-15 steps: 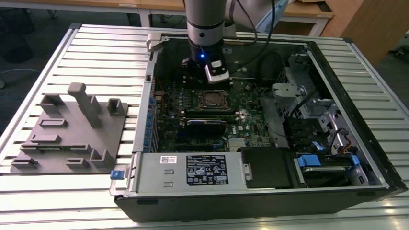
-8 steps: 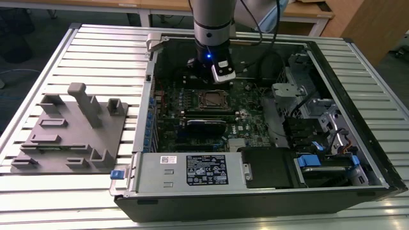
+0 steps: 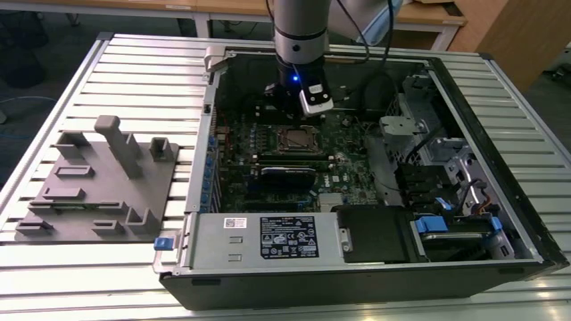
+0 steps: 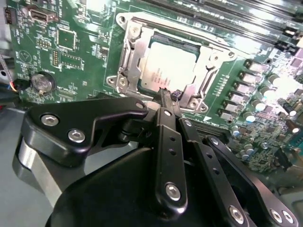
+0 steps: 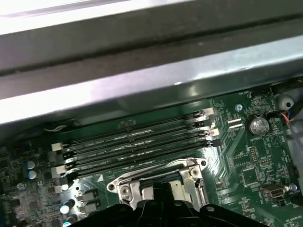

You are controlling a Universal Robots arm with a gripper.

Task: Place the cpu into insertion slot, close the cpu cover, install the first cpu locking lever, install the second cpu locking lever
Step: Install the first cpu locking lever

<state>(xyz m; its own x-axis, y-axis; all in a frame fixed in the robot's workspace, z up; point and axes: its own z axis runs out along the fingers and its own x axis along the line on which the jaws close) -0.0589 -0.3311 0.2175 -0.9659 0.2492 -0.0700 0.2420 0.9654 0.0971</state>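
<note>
The small flat square cpu with its dull silver-grey metal top point(image 4: 169, 69) already lies seated in the insertion slot, a square socket with a silver metal rim point(image 3: 295, 140), on the green motherboard point(image 3: 352, 144) inside the open black computer case point(image 3: 499, 100) on the slatted metal bench point(image 3: 134, 73). The cpu cover, a thin silver frame plate with a square cut-out point(image 4: 134, 56), lies flat down around the chip, so the chip's top shows through the opening.

The black claw point(image 4: 165, 96) sits low at the socket's edge in the second wrist view, its fingers drawn narrowly together to a point with nothing visibly between them; that tip is at or just beside the cover's rim near a small dark lever end.

By my judgement the chip is light, rigid and fragile, best left untouched now. The cover is thin stiff sheet metal, slippery, and the locking levers look like springy wire: they should be pushed near their free ends, not squeezed.

The cpu lies face up, being square with no long axis. The 4 long dark memory slots point(image 5: 137, 142) run alongside the socket.
</note>
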